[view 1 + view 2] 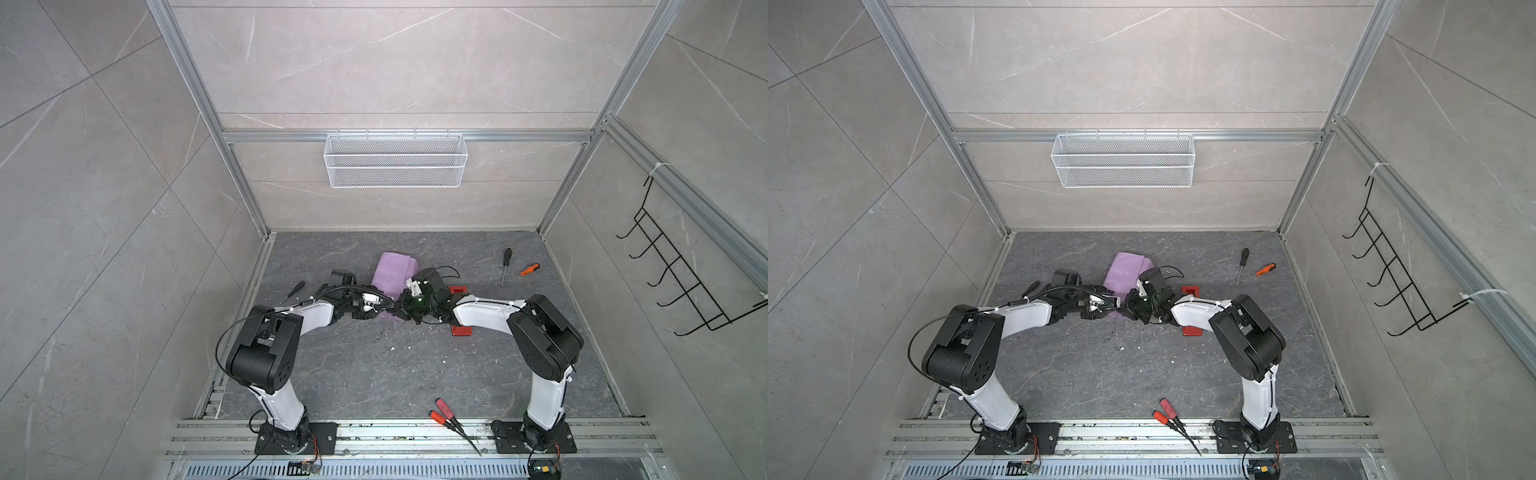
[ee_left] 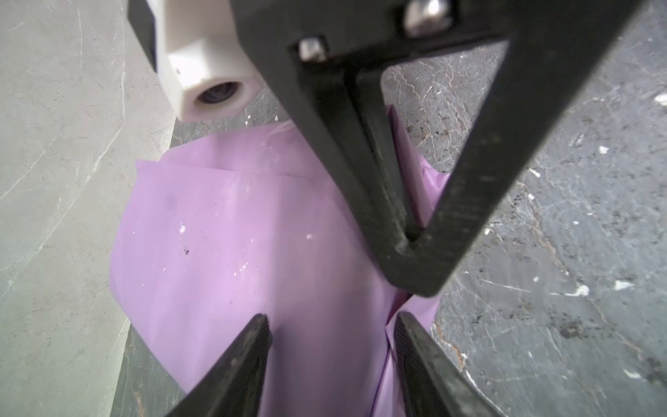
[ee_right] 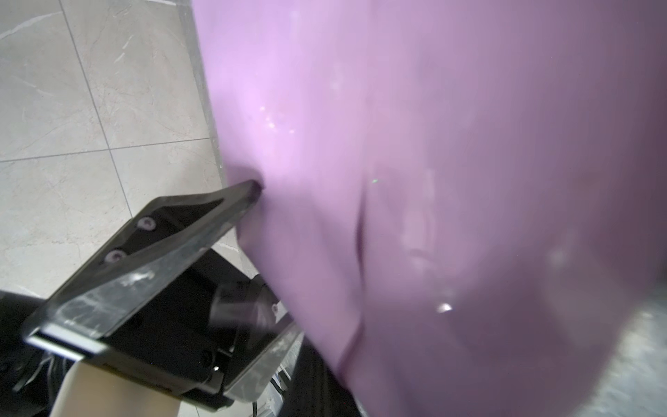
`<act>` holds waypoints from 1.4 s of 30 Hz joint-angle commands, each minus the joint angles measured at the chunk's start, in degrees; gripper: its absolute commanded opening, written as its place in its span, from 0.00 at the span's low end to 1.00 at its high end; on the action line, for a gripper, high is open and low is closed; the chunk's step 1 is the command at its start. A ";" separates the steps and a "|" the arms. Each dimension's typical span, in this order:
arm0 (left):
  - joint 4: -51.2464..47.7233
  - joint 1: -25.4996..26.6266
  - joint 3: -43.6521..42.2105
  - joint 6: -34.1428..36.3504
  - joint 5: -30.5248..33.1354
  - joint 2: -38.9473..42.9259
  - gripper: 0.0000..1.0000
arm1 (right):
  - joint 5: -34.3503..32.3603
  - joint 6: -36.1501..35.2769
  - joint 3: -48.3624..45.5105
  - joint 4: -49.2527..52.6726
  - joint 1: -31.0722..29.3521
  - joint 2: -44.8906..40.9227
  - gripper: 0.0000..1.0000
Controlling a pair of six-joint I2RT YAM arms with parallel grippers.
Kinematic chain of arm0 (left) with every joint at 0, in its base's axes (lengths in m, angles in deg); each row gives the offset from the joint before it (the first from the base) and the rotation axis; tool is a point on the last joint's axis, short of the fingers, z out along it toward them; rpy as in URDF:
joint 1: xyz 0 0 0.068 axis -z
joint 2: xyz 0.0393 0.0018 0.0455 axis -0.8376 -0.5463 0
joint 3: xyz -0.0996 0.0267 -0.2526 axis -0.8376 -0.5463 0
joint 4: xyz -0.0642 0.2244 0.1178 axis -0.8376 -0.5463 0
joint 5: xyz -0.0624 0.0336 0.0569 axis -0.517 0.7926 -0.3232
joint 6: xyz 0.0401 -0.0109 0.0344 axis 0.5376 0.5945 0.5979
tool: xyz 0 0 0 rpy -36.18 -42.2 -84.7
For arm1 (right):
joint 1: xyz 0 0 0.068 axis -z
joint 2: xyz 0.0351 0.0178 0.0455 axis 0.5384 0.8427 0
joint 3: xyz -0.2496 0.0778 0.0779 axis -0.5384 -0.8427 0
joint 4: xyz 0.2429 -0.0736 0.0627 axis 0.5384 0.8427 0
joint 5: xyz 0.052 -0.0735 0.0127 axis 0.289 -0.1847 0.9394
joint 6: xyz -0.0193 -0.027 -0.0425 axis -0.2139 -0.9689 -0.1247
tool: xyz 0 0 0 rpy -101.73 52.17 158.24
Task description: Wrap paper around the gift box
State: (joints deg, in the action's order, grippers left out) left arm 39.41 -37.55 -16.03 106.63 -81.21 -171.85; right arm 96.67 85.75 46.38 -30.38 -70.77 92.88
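The paper [image 1: 392, 270] [image 1: 1126, 270] lies lilac side out, folded into a bundle at the middle of the floor. The gift box is hidden; I cannot see it under the paper. Both grippers meet at the bundle's near end. My left gripper [image 2: 332, 321] is closed on the bundle, its fingertips [image 2: 260, 335] against the paper [image 2: 223, 234]; one tip dents the sheet in the right wrist view. My right gripper [image 2: 411, 245] is shut, its tips pinched on a paper flap [image 2: 406, 159]. The paper [image 3: 433, 162] fills the right wrist view and hides that gripper's own jaws.
A red tape dispenser [image 1: 460, 330] lies partly under my right forearm. Two screwdrivers [image 1: 505, 266] [image 1: 530, 269] lie at the back right, another [image 1: 293, 291] at the left. Two red-handled screwdrivers [image 1: 449, 415] rest by the front rail. A wire basket [image 1: 395, 160] hangs on the back wall.
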 commanded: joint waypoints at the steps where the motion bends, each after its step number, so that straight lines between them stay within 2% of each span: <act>1: -7.47 -0.38 -1.16 -1.93 3.94 -3.64 0.58 | -1.27 1.65 0.90 2.39 -0.21 1.58 0.00; 10: -7.50 -0.40 -1.20 -1.84 4.09 -3.47 0.58 | -0.77 3.42 2.25 2.19 -0.47 2.20 0.01; 20: -6.89 -0.51 -1.29 -1.83 4.11 -4.02 0.58 | -0.48 2.53 3.09 3.80 -0.56 -0.35 0.15; 25: -7.15 -0.47 -1.20 -1.75 4.11 -3.91 0.58 | -0.48 4.14 1.51 2.35 -0.99 -1.18 0.18; 29: -7.13 -0.50 -1.24 -1.84 4.07 -3.94 0.58 | -0.99 4.14 1.34 2.85 -1.36 -1.40 0.18; 38: -7.36 -0.56 -1.31 -1.71 4.27 -3.64 0.58 | -2.52 9.51 -3.22 -2.24 -2.03 -2.18 0.17; 42: -6.79 -0.67 -1.35 -2.02 4.29 -4.11 0.58 | -2.81 9.22 -3.22 -2.09 -2.30 -1.87 0.18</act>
State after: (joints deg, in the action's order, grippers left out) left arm 40.02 -37.55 -16.03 106.63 -81.25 -172.14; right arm 95.01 93.64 43.96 -31.06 -72.70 92.22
